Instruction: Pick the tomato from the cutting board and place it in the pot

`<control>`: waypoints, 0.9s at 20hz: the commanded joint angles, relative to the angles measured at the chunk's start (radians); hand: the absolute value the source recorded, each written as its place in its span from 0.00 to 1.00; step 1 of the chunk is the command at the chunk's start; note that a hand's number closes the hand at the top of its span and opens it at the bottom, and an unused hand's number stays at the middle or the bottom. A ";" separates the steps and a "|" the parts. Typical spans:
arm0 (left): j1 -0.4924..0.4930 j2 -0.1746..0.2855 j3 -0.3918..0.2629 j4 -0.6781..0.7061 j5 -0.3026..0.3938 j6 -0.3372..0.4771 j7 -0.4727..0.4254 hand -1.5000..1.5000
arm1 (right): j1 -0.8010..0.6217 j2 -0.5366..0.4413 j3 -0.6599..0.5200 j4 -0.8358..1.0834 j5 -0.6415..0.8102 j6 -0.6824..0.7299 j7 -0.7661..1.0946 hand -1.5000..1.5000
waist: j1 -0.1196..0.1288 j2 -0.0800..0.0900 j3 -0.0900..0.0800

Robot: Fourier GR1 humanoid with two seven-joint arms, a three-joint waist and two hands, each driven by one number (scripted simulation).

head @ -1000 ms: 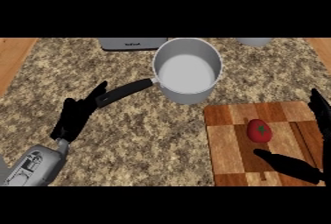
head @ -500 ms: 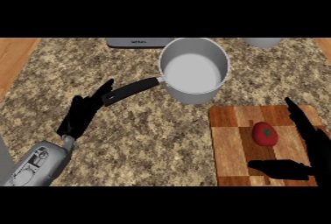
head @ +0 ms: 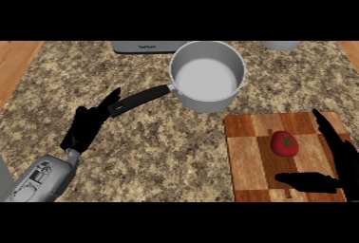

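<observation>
Round red tomato (head: 285, 143): was found on brown wooden cutting board (head: 245, 156), tabletop's (head: 154, 142) right edge, bracketed untouched by nearer black right hand (head: 344, 161), fingers (head: 324, 124) spread apart.

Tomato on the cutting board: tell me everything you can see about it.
The tomato is small, red, smooth and roundish, with a small green stem mark showing in its middle. It looks whole and lies on the wooden cutting board, about midway between its left and right sides. Nothing else touches it: the right hand is open beside it, fingers to its right and thumb nearer the view's lower edge, with bare board showing between them and the tomato.
</observation>
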State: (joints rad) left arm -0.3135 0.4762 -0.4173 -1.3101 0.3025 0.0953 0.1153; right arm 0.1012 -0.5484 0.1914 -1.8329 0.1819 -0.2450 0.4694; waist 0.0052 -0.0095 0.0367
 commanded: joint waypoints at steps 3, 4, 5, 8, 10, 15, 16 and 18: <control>0.121 -0.068 0.017 0.016 0.061 0.023 -0.033 0.50 | 0.051 0.013 -0.048 0.049 -0.057 0.012 -0.143 0.00 | -0.002 0.008 -0.036; 0.120 -0.054 0.020 -0.015 0.073 0.016 -0.010 0.50 | 0.037 0.018 -0.056 0.049 -0.074 0.021 -0.129 0.00 | 0.005 0.007 -0.036; 0.082 -0.076 0.023 0.024 0.060 0.030 -0.018 0.50 | 0.037 0.019 -0.072 0.091 -0.108 0.045 -0.218 0.00 | -0.003 0.011 -0.035; 0.106 -0.051 0.029 -0.005 0.083 0.007 -0.021 0.50 | 0.047 0.076 -0.056 0.093 -0.163 0.061 -0.266 0.00 | 0.007 0.009 -0.035; 0.127 -0.077 0.006 0.022 0.058 0.020 -0.059 0.50 | 0.041 0.093 -0.081 0.094 -0.208 0.072 -0.296 0.00 | 0.003 0.010 -0.036; 0.108 -0.073 -0.012 -0.016 0.062 0.043 -0.001 0.50 | 0.025 0.154 -0.102 0.154 -0.291 0.102 -0.363 0.00 | 0.013 0.009 -0.035; 0.116 -0.047 0.015 0.012 0.081 0.011 -0.044 0.50 | 0.044 0.141 -0.123 0.187 -0.298 0.119 -0.401 0.00 | 0.009 0.011 -0.036; 0.126 -0.055 0.000 -0.007 0.085 0.017 -0.033 0.50 | 0.006 0.169 -0.135 0.235 -0.308 0.108 -0.411 0.00 | 0.021 0.011 -0.035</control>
State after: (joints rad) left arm -0.3165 0.4776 -0.4406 -1.3106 0.3098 0.1100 0.1069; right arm 0.1320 -0.4091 0.0817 -1.6611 -0.0873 -0.1502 0.0992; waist 0.0080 -0.0080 0.0373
